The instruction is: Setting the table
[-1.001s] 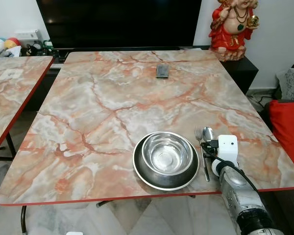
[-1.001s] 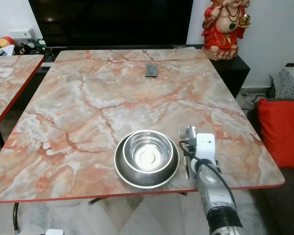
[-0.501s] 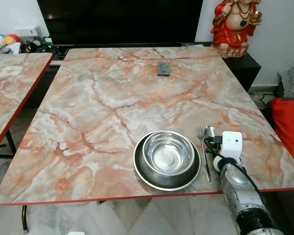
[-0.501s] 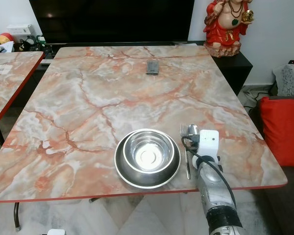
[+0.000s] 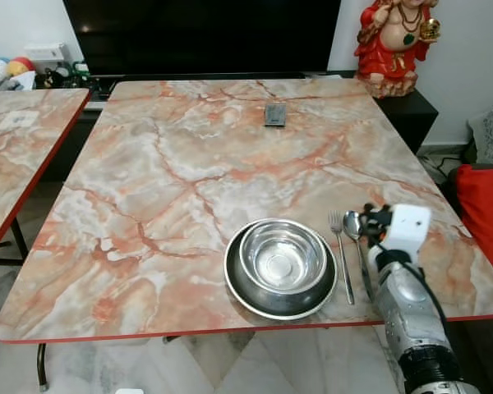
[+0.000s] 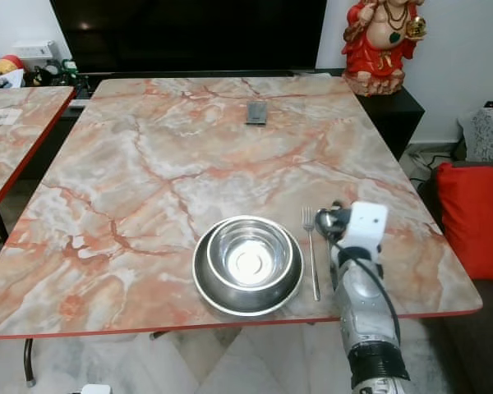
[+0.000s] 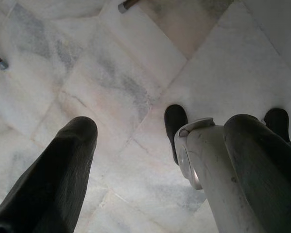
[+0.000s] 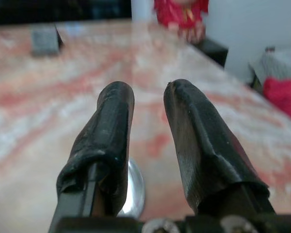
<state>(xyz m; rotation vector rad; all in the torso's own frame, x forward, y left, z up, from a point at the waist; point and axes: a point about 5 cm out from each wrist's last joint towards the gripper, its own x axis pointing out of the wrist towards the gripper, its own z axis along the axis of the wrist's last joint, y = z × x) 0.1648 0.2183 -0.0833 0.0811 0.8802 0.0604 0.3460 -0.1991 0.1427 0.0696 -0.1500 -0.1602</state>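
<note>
Taking the steel bowl [image 5: 282, 260] as the landmark: far to its left stands a second marble-patterned table [image 5: 16, 156] with the same red edge, and beyond that a shelf of small toys [image 5: 8, 72]. The left gripper [image 7: 155, 160] hangs idle well below and left of the bowl, its fingers spread wide over pale floor tiles [image 7: 87, 87] with nothing between them.

The bowl sits nested inside a dark steel plate [image 5: 280, 297] near the front edge of the main table [image 5: 148, 180], seemingly so that a seated diner could reach it. Just right of the bowl lies a fork [image 5: 340, 250], tines pointing away from the front edge, and touching or nearly touching its right side a spoon [image 5: 356, 231], both parallel as cutlery is laid beside a plate.

The right gripper [image 8: 145, 145] hovers just right of the spoon, low over the table; its fingers stand slightly apart and grip nothing, the spoon's bowl glinting beneath one of them, which suggests the spoon is set down rather than held.

Far behind the bowl a small dark object [image 5: 274, 114] rests near the table's back edge; beyond it a black screen [image 5: 205, 33]; to the bowl's far right rear a red figurine [image 5: 390, 41] on a dark cabinet, and a red cushion [image 5: 485, 213] at the right.
</note>
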